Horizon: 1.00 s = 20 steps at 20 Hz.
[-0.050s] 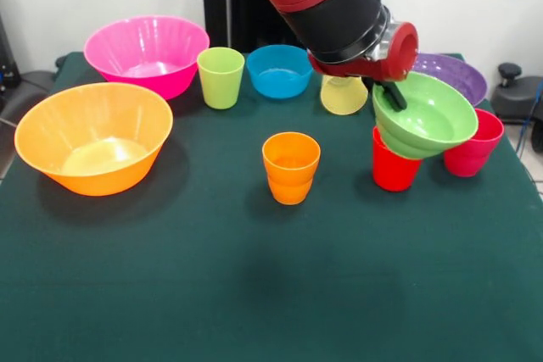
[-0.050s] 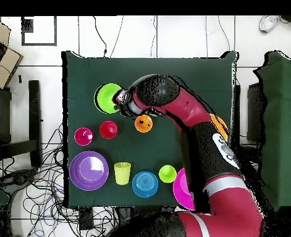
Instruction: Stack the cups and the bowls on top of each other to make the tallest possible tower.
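Here, the small light green plastic bowl point(image 1: 431, 116) is gripped by its rim (tilted, off the tabletop) in the black gripper point(image 1: 391, 95), above the red plastic cup point(image 1: 393, 169), right of the ribbed orange cup point(image 1: 291, 167).

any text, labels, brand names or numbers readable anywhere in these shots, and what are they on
None can be read.
The arm carries a white and dark grey mark in the overhead view, too blurred to tell whether it is lettering.
The cups and bowls, such as the orange ribbed cup and the light green bowl held tilted by the gripper, show no print.
The green table cover is plain.
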Each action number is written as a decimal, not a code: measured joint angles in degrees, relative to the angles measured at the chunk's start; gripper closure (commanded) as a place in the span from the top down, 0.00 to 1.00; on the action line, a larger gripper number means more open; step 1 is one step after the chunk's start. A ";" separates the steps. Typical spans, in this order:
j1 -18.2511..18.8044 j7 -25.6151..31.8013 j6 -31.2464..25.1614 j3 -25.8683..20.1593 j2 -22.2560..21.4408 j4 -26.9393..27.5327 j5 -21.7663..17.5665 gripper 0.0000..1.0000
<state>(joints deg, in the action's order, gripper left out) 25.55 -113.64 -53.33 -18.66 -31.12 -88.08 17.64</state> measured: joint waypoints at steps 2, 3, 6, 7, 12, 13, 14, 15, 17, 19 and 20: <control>0.24 0.00 -0.69 -0.15 0.02 0.01 0.00 0.00; 0.30 0.00 -0.80 -0.19 0.02 0.01 0.00 0.00; 0.90 0.00 -2.03 -0.42 0.10 0.21 -0.01 0.00; 1.04 0.00 -2.29 -0.44 0.13 0.31 -0.01 0.00; 2.05 0.00 -3.83 -0.65 0.35 1.20 -0.32 0.00; 2.22 0.00 -3.98 -0.69 0.40 1.38 -0.51 0.00; 2.38 0.00 -4.12 -0.73 0.46 1.57 -0.71 0.00; 2.57 0.00 -4.23 -0.77 0.54 1.76 -0.94 0.00; 3.02 0.00 -4.37 -0.87 0.96 2.35 -1.49 0.00; 3.29 0.00 -4.36 -0.97 1.45 2.84 -1.89 0.00; 3.45 0.00 -4.37 -1.05 1.70 3.08 -2.14 0.00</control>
<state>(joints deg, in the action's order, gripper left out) 29.00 -113.64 -57.70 -19.71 -29.41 -85.00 15.50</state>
